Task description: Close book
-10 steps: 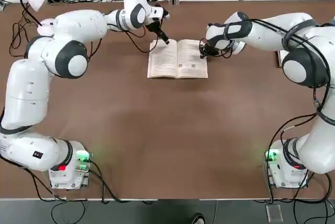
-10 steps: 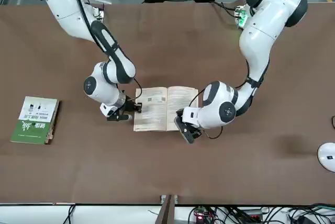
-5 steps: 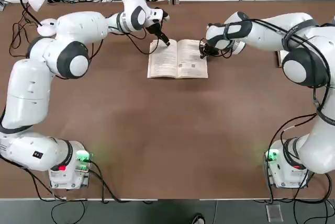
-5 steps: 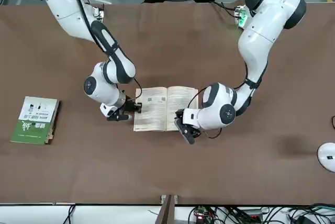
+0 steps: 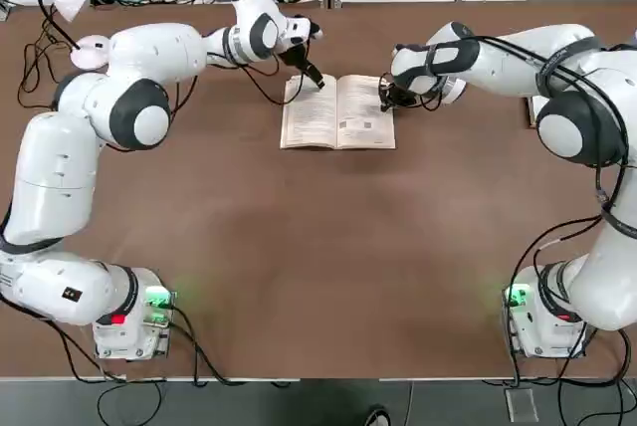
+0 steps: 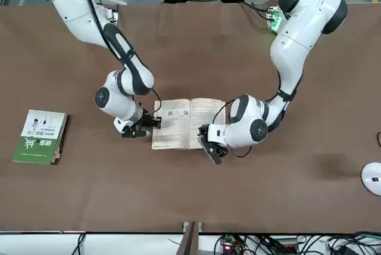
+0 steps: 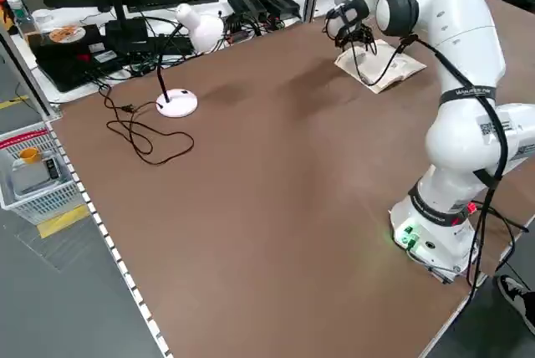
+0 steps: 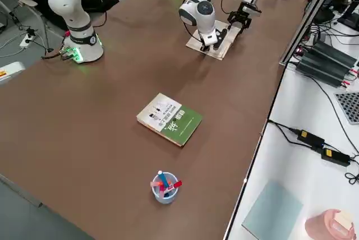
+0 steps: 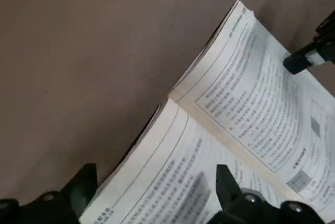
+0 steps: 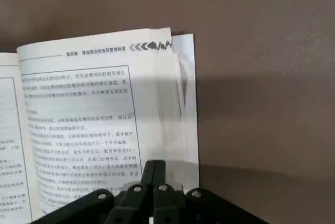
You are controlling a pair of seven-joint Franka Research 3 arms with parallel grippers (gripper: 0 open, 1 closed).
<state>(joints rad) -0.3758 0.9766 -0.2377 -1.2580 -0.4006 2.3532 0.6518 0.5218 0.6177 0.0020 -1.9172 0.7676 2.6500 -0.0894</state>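
From my tabletop [image 6: 178, 195], plain brown all over, I see cream pages [image 6: 173, 125] lined with dark print lying on it, and a green-and-white cover [image 6: 40, 137] on it too.

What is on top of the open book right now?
Printed cream pages show on the open book. The left gripper hangs over one page, the right gripper over the other's outer edge; beneath them, print is hidden.
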